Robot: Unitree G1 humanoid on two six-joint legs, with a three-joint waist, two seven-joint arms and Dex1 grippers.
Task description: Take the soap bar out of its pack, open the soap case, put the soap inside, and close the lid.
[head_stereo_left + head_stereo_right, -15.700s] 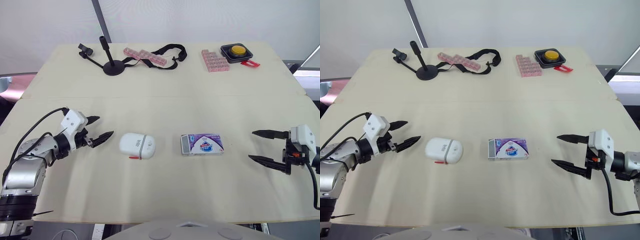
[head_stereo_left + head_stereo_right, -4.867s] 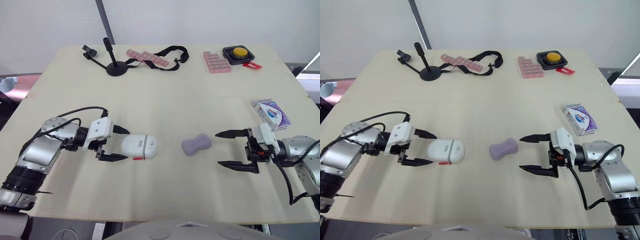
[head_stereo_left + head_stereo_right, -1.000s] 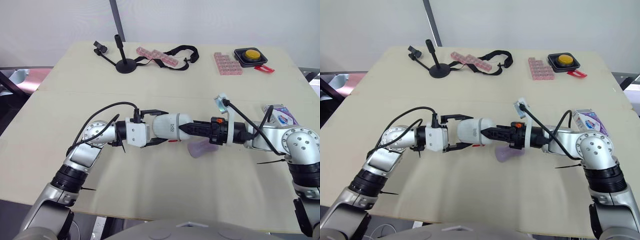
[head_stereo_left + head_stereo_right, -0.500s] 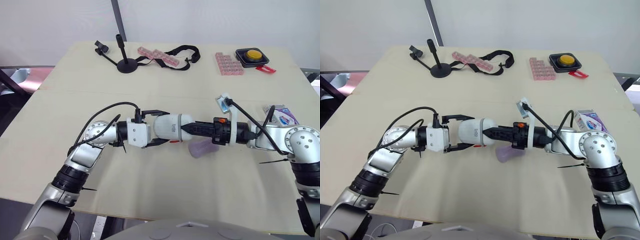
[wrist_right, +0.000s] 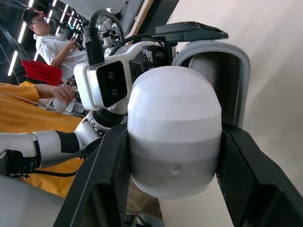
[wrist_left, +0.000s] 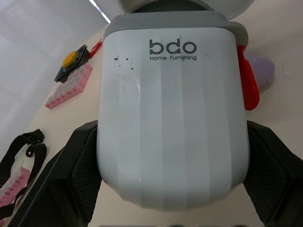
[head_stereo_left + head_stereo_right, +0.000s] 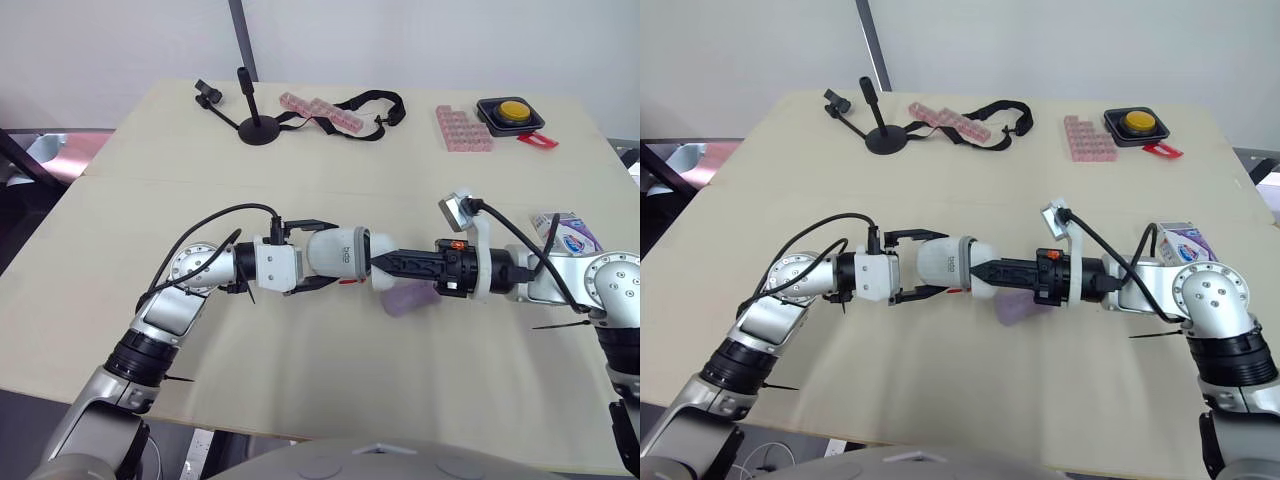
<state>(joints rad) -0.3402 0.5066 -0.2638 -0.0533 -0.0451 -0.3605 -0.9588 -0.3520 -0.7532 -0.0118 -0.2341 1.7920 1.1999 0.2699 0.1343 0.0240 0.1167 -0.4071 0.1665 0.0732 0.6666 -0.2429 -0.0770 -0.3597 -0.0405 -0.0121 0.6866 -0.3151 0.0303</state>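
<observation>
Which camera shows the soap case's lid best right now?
The right wrist view: the rounded white plastic lid sits large in the right gripper, clear of the grey-rimmed case body. The eye views show it small, partly hidden by that gripper. The left wrist view catches a sliver beyond the case.

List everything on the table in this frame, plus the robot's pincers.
soap case: one, white and grey, in left pincer
lid: one, white, in right pincer
soap bar: one, lilac, table below right pincer
soap pack: one, purple, right edge
stand: one, black, far left
block sets: two, pink, far side
strap: one, black, far middle
button: one, yellow, far right
left pincer: one, black, shut on soap case
right pincer: one, black, shut on lid
</observation>
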